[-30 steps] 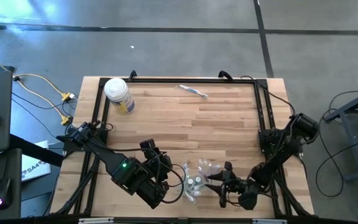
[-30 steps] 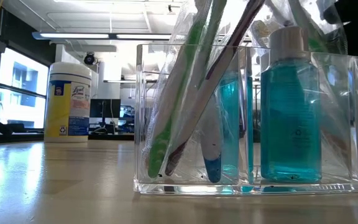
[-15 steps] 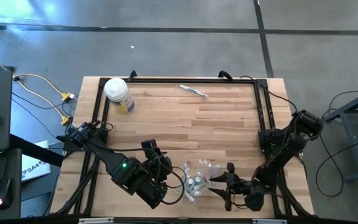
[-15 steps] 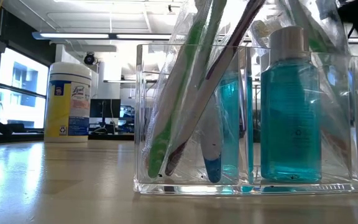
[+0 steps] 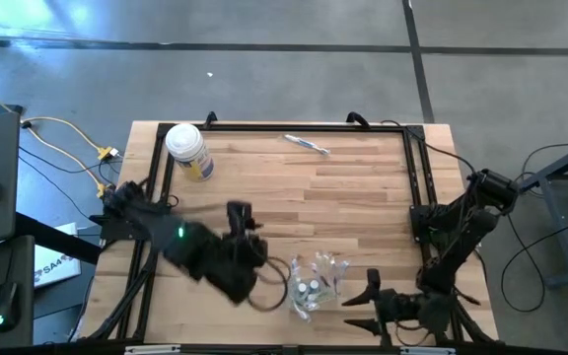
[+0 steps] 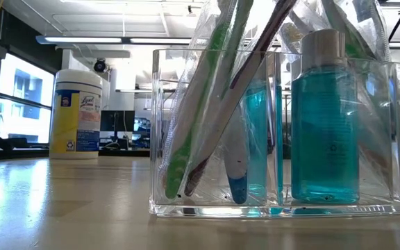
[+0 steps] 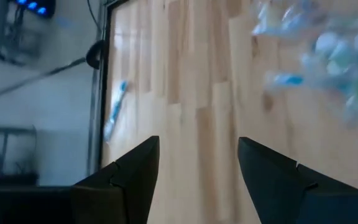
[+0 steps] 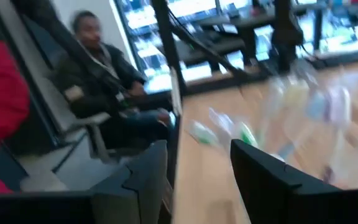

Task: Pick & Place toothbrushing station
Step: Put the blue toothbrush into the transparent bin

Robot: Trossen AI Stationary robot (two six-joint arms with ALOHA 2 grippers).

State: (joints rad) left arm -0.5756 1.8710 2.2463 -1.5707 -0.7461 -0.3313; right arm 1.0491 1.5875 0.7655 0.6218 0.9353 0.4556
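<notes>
L fingers: left gripper (image 7: 197,165) spread wide, nothing between; bare wood under the gap. In high view left gripper (image 5: 243,219) sits over the near-left part of the tabletop.
R fingers: right gripper (image 8: 197,171) also spread apart, empty. In high view right gripper (image 5: 366,306) is at the near edge, fingers pointing toward the holder.
Holder: small clear see-through plastic holder (image 5: 314,284) stands on the tabletop between the two grippers, just beside the R fingers' tips, a bit further from the L ones; touches neither. Low view shows clear holder (image 6: 269,132) close up, upright, w/ inner dividers.
Brushes in holder: slim pastel toothbrushes in clear wrappers (image 6: 214,104) lean tilted in the end compartment; green, purple-white and blue handle ends show.
Bottles: teal liquid bottle w/ grey cap (image 6: 325,118) upright in next compartment; 2nd teal one behind the brushes.
Loose brush: single wrapped toothbrush (image 5: 306,144) lies flat at the far edge, well apart from both sets of fingers; L wrist view shows it as a blue-white streak (image 7: 114,111) ahead of the fingers, by the black frame rail.
Jar: white-lidded jar w/ yellow label (image 5: 189,150) upright at far-left corner, well away from L fingers.
Tabletop: light wood plank tabletop (image 5: 294,197), black frame round it.
Room: seated person (image 8: 98,68) beyond the R fingers, off the tabletop; blurred.
</notes>
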